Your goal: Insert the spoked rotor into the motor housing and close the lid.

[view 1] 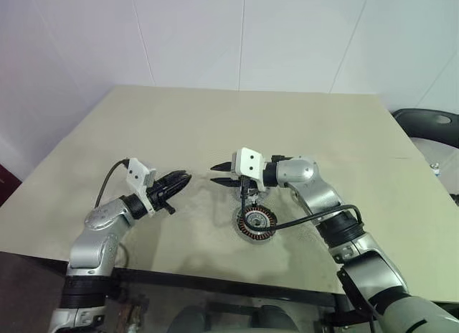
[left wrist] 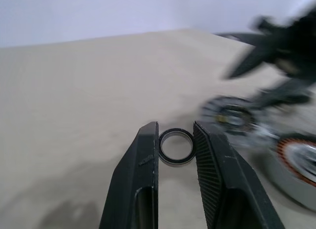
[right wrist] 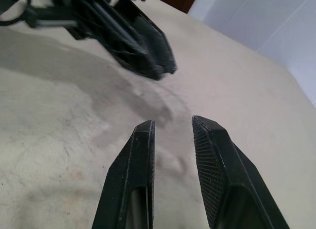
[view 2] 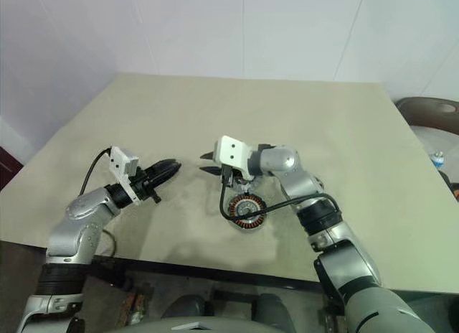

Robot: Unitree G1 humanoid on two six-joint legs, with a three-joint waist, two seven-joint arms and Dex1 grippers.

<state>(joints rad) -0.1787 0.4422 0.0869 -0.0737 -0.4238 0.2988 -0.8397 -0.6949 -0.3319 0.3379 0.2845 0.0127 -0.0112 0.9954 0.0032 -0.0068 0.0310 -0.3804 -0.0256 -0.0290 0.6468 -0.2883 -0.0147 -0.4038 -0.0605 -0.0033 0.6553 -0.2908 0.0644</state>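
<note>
- The motor housing (view 1: pixel 256 224) sits on the beige table (view 1: pixel 215 125), near its front edge, copper windings facing up, directly beneath the wrist of the right arm
- The right gripper (view 1: pixel 223 174) hangs above the table just up and to the left of the housing, not touching it; its two black fingers (right wrist: pixel 133 174) stand slightly apart with nothing between them
- The left gripper (view 1: pixel 182 180) is raised off the table, well to the left of the housing; the two gripper tips face each other across a small gap
- In the left wrist view a small black ring with a silvery inner rim (left wrist: pixel 176 147) sits between the left fingertips (left wrist: pixel 148 155), which appear to pinch it by its edges
- That view also shows a blurred round dark part (left wrist: pixel 228 116) on the table beside the housing (left wrist: pixel 298 165); whether it is the spoked rotor I cannot tell
- Both forearms reach in over the front edge, the left gripper pointing right and roughly level, the right pointing left and tipped slightly down
</note>
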